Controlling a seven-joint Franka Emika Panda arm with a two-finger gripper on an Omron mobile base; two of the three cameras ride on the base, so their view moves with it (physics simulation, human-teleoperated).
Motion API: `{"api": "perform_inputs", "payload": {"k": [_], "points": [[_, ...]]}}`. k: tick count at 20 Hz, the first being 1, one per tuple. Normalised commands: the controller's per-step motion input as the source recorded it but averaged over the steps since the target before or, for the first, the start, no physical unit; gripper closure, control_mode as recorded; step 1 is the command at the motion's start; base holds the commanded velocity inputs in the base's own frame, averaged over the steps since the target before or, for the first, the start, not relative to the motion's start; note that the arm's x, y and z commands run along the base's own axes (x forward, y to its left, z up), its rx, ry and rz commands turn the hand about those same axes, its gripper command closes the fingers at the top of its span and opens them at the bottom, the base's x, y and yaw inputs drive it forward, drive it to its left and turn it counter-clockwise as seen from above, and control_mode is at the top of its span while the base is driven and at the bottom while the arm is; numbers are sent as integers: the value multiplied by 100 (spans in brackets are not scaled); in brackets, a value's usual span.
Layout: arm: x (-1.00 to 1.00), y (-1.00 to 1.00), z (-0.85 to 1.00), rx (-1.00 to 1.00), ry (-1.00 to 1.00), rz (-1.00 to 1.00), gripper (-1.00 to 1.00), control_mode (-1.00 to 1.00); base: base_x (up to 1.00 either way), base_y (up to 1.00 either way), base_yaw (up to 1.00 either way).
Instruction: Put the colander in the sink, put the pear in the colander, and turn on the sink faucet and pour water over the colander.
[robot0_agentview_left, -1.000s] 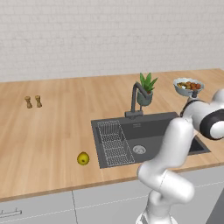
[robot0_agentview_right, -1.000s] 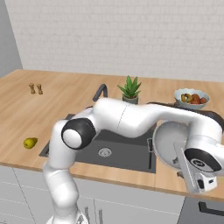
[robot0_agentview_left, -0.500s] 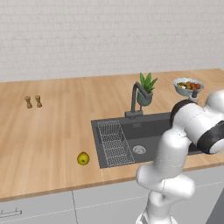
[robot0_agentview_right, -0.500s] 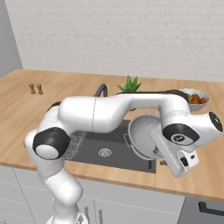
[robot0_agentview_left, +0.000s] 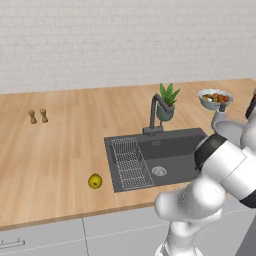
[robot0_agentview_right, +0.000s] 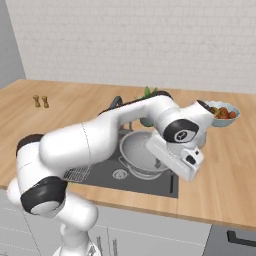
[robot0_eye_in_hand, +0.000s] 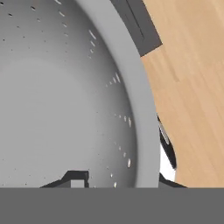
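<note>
We see the gripper (robot0_eye_in_hand: 118, 181) clamped on the colander (robot0_agentview_right: 141, 154) rim above the sink (robot0_agentview_right: 150, 181); the pear (robot0_agentview_left: 95, 181) lies on the tabletop (robot0_agentview_left: 55, 150).

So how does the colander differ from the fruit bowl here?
The colander is plain light grey metal with small holes, while the fruit bowl is pale and solid-sided. The colander is wider and empty; the fruit bowl is smaller and holds red and orange fruit. The colander hangs tilted over the sink with the gripper clamped on its rim, whereas the fruit bowl sits upright on the counter. Both are round and open-topped.
</note>
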Motion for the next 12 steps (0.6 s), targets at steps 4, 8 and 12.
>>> {"api": "perform_inputs", "payload": {"k": [4, 8, 12], "points": [[49, 20, 0, -6, 2, 24, 100, -100, 0, 0, 0], [54, 1, 0, 0, 0, 20, 100, -100, 0, 0, 0], [70, 5, 0, 0, 0, 20, 100, -100, 0, 0, 0]]}}
